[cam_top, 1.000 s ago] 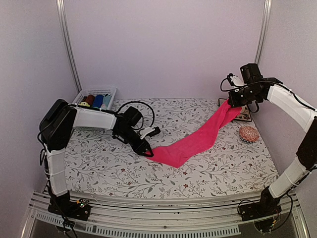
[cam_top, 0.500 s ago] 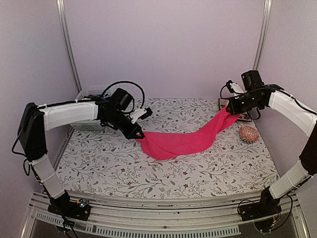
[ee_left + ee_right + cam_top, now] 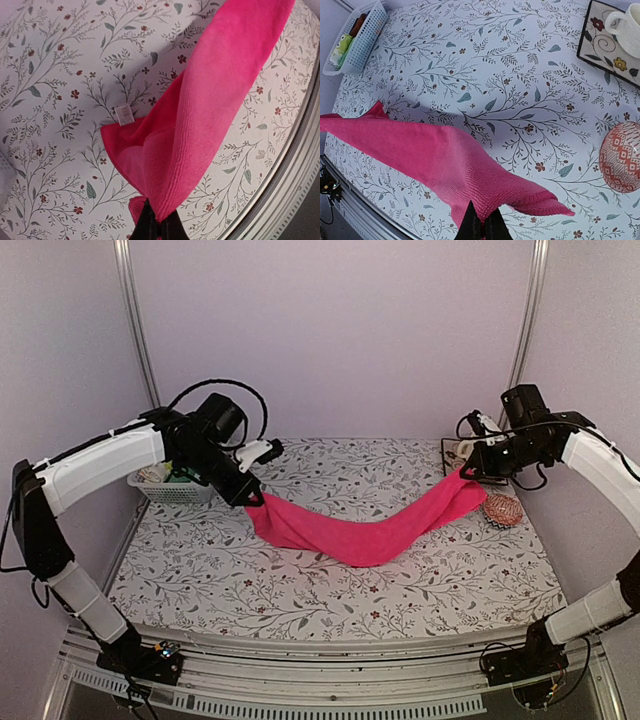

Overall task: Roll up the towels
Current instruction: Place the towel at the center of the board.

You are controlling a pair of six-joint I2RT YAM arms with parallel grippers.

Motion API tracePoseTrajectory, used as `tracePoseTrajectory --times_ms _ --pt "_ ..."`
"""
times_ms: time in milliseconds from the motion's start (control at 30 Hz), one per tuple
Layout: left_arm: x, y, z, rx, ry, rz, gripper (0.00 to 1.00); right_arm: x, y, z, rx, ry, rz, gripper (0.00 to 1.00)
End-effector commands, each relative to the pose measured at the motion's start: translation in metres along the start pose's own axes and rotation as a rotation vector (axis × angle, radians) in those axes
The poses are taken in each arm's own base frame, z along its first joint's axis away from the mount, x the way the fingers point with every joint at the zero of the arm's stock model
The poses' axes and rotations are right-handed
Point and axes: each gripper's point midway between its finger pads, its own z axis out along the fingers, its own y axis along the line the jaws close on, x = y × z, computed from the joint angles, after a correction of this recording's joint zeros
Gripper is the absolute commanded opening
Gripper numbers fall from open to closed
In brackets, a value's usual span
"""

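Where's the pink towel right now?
Top view: the pink towel sags over the table, one end held by the left gripper, the other by the right gripper.

A basket (image 3: 367, 37) of cloth rolls (image 3: 342, 44) sits far left on the desk (image 3: 300, 585); a tray (image 3: 600, 40) with a mug (image 3: 632, 25) and a patterned bowl (image 3: 620, 157) lie far right.
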Motion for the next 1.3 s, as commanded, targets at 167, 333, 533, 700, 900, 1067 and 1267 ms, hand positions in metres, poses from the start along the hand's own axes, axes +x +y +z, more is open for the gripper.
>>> tracePoseTrajectory --times_ms 167,333,533,700,900,1067,1267 --pt "-0.017 0.164 0.09 -0.308 0.181 -0.155 0.0 -0.067 -0.038 0.149 0.076 0.131 0.053 0.29" --pt "-0.054 0.199 0.108 -0.386 0.129 -0.21 0.59 -0.112 -0.051 0.155 0.167 0.047 -0.025 0.95" --pt "-0.084 0.184 0.057 -0.411 -0.096 -0.198 0.97 -0.116 -0.05 0.108 0.218 -0.108 -0.166 0.99" --pt "-0.057 0.154 0.041 -0.344 -0.096 -0.231 0.97 -0.081 -0.069 0.109 0.14 -0.047 0.016 0.99" --pt "0.011 0.112 0.06 -0.201 0.004 -0.34 0.97 -0.055 -0.065 0.13 0.026 0.031 0.079 0.99" --pt "0.053 0.088 0.082 -0.104 0.064 -0.41 0.97 -0.034 -0.087 0.155 0.076 0.119 0.143 0.89" --pt "0.072 0.079 0.096 -0.048 0.095 -0.456 0.97 -0.02 -0.093 0.175 0.057 0.162 0.192 0.81"
